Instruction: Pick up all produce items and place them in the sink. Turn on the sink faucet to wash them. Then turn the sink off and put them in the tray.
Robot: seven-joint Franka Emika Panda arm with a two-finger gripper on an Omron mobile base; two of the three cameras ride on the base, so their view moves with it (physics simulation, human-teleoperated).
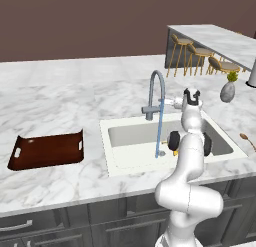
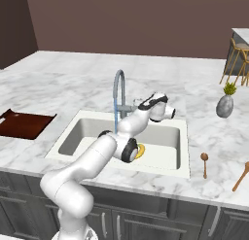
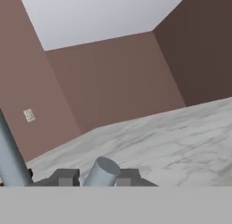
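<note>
With the banana (image 2: 140, 151) in the sink (image 2: 78, 118) under running water from the faucet (image 1: 158, 86), your gripper (image 3: 96, 177) is clamped on the lever (image 3: 101, 172), so shutting off and moving it to the tray (image 1: 47, 150) remain.

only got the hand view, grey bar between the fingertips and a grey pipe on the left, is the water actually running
observer: yes, a blue stream falls from the faucet into the sink.
operator: where's the banana
observer: the banana lies on the sink floor toward the back wall, partly hidden by the arm.
operator: and the tray
observer: the tray sits on the counter left of the sink, and the banana is not in it yet.
</note>
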